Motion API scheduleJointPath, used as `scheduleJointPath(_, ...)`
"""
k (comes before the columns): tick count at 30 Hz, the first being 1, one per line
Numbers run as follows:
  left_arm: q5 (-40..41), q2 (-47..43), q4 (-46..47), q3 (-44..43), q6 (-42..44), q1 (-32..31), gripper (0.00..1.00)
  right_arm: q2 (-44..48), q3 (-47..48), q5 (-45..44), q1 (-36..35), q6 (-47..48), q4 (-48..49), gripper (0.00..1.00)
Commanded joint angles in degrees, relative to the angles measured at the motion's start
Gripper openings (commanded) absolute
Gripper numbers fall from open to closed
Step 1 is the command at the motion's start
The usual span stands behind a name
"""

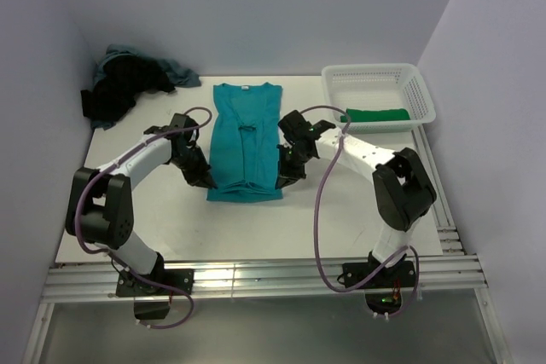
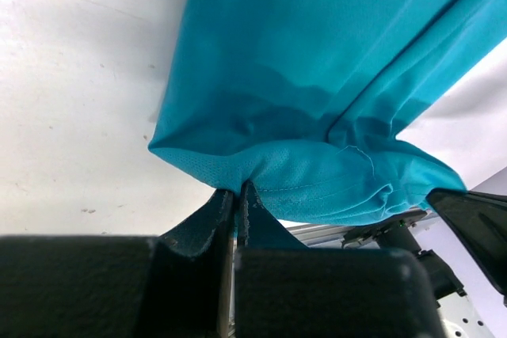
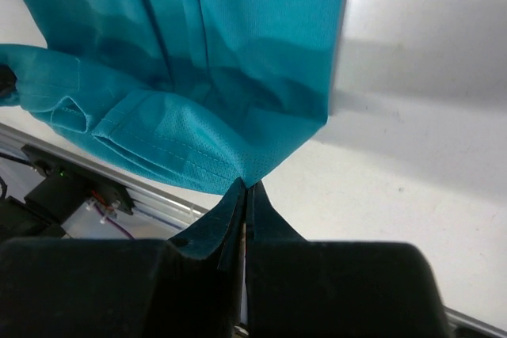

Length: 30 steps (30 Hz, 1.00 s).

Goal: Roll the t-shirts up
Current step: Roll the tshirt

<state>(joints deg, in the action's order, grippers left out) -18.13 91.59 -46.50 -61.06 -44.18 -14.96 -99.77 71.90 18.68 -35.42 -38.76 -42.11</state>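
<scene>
A teal t-shirt (image 1: 244, 138) lies lengthwise on the table, sleeves folded in, collar at the far end. Its near hem is turned up into a thick fold. My left gripper (image 1: 207, 183) is shut on the hem's left corner (image 2: 238, 176). My right gripper (image 1: 280, 182) is shut on the hem's right corner (image 3: 247, 180). The fabric (image 2: 317, 77) hangs from both pinches. A rolled green t-shirt (image 1: 375, 114) lies in the white basket (image 1: 414, 83). Black and dusty blue t-shirts (image 1: 128, 83) are heaped at the far left.
The white lattice basket stands at the far right corner. The shirt heap fills the far left corner. Aluminium rails (image 1: 256, 277) run along the table's near edge by the arm bases. Walls close in the left, back and right sides.
</scene>
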Motion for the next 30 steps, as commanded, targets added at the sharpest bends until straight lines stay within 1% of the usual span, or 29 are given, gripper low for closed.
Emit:
scheduleJointPath(1,-0.41,1.48,0.18,-2.92,1.38,0.81,0.01,-1.66,3.77,0.66,1.05,1.85,-1.75,0.0)
scheduleJointPath(15,-0.5,6.58,-1.13,-9.16,2.96,2.04,0.01,-6.84,9.75,1.36,3.25,3.69,-4.03,0.0)
scheduleJointPath(25,-0.68,9.13,-1.14,-11.19,3.67,3.01,0.01,-10.09,13.18,1.54,4.13,4.57,-4.91,0.01)
scheduleJointPath(30,-1.12,10.97,-1.31,-13.29,4.1,3.1,0.05,-11.59,14.67,1.45,4.57,4.75,-5.44,0.01)
